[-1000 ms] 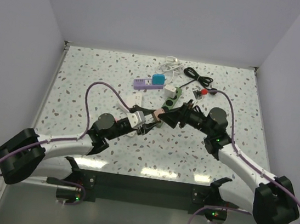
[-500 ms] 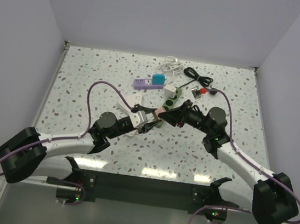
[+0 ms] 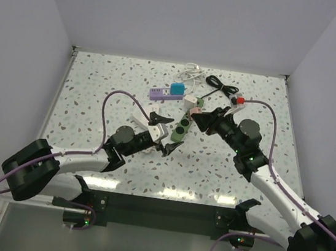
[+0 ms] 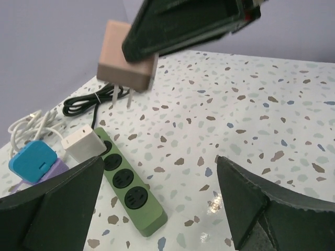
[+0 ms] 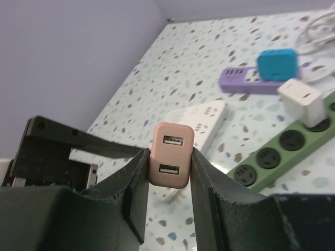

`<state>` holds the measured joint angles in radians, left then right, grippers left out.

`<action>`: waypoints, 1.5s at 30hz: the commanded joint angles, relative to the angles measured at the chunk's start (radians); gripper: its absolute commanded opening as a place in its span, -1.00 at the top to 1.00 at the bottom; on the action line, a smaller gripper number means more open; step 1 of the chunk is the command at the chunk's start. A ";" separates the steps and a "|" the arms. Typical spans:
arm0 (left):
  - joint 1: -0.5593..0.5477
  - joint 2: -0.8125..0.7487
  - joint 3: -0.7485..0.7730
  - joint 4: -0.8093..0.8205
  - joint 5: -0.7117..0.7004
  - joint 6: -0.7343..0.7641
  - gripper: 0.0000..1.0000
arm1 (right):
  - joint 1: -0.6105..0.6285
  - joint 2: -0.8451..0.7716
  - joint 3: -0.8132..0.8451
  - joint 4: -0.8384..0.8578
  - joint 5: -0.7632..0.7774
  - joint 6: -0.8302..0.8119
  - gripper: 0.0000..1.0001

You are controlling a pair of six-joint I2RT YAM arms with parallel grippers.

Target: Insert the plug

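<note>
Right pincer (image 3: 196,116) clenched on the pink USB charger plug (image 5: 170,163).
The plug hangs upper left in the left wrist view, prongs down, near the green power strip (image 4: 131,188); left pincer (image 3: 166,134) gapes, released.

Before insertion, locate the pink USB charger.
The pink USB charger is upper left in the left wrist view, held by the right gripper near the green power strip.

pink plug (image 5: 171,162) | green power strip (image 4: 129,190) | speckled white table (image 4: 251,120)
</note>
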<state>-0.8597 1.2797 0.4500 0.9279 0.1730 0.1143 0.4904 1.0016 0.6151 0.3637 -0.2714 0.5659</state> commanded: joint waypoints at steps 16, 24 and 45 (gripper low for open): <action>0.139 0.526 0.210 0.089 -0.096 -0.338 -0.91 | -0.001 -0.169 0.040 -0.267 0.399 -0.176 1.00; 0.137 0.606 0.234 0.071 -0.004 -0.444 -0.92 | -0.003 -0.155 0.040 -0.269 0.411 -0.182 1.00; 0.018 0.678 0.199 0.124 0.075 -0.683 -0.95 | -0.001 -0.136 0.049 -0.289 0.449 -0.198 1.00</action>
<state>-0.7959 1.9484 0.6601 1.0100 0.1822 -0.4919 0.4896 0.8562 0.6395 0.0639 0.1429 0.3874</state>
